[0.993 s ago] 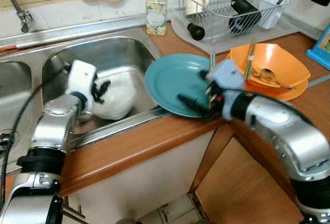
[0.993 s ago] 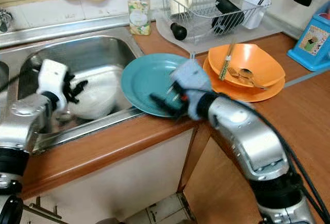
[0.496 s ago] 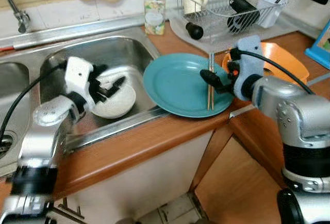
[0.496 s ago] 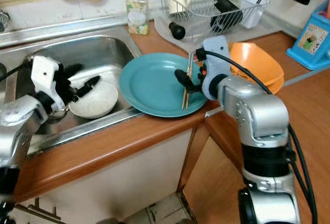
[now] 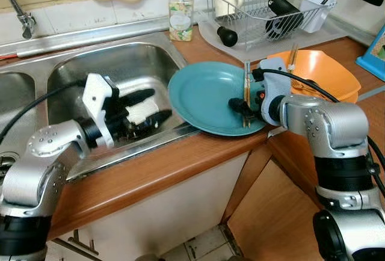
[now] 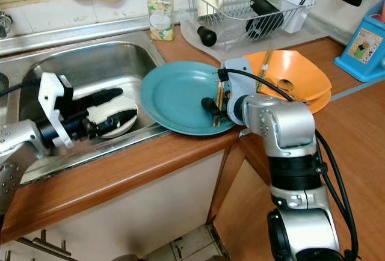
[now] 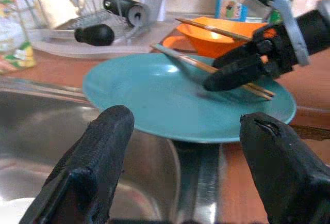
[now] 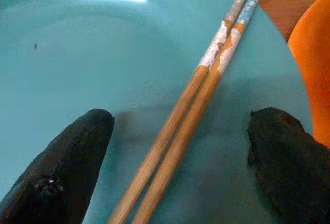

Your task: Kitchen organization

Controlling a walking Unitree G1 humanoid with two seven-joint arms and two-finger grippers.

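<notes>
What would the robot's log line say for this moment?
right hand: open over chopsticks on teal plate | left hand: open above white bowl

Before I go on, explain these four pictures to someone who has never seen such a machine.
It is a humanoid robot with two silver arms ending in black two-fingered jaws. Two pictures come from its head, looking down at a wooden kitchen counter; two come from cameras on its wrists. The left gripper, open, hovers over the steel sink above a white bowl. The right gripper, open, straddles a pair of wooden chopsticks lying on a round teal plate. Orange bowls sit beside it.
</notes>
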